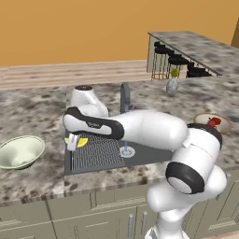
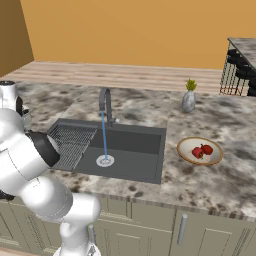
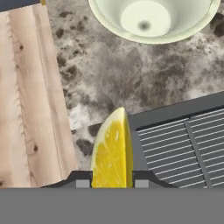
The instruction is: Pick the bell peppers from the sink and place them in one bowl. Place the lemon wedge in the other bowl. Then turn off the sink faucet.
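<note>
Your gripper (image 3: 112, 183) is clamped on the lemon (image 3: 111, 151) at the sink (image 2: 145, 142) edge; the hold looks narrow, so jolting toward the green bowl (image 1: 21, 151) could drop it.

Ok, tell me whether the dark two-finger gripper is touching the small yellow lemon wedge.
Touching. In the hand view the yellow lemon wedge sits clamped between the two dark fingertips of the gripper, no gap on either side.
</note>
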